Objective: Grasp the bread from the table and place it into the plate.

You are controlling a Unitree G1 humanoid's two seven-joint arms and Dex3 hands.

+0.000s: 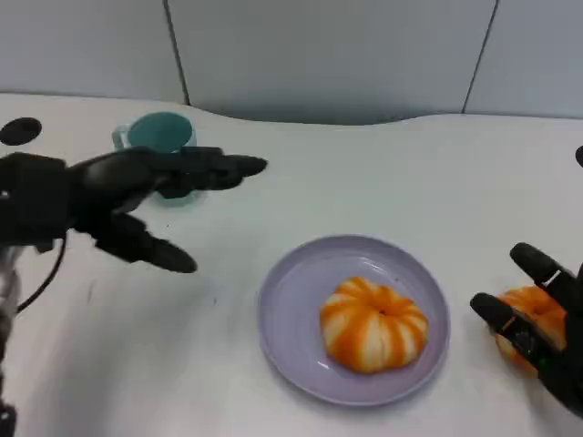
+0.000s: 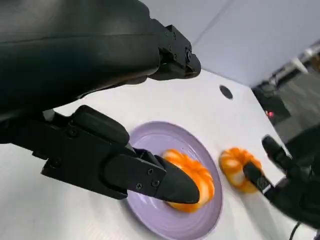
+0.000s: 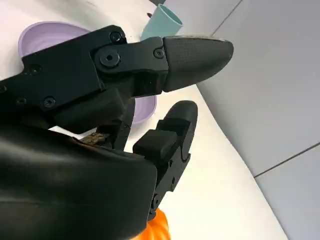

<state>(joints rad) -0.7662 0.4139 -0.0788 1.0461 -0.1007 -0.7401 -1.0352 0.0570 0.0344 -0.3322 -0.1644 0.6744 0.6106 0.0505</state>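
Note:
A lavender plate [image 1: 282, 309] lies mid-table with an orange-and-white striped bread [image 1: 373, 323] on it. A second bread [image 1: 533, 305] of the same kind sits on the table to the plate's right. My right hand [image 1: 542, 332] is at that bread, its fingers spread on either side of it and not closed. The left wrist view shows that bread [image 2: 235, 162] resting on the table beside the right hand [image 2: 290, 185]. In the right wrist view the bread's orange edge [image 3: 160, 227] lies under the extended fingers [image 3: 195, 50]. My left hand [image 1: 118, 200] hovers left of the plate, empty, fingers apart.
A teal cup [image 1: 159, 137] stands at the back left, just behind my left hand. A black round mark [image 1: 20, 130] lies at the table's far left. The table's curved far edge [image 1: 364, 123] meets a grey wall.

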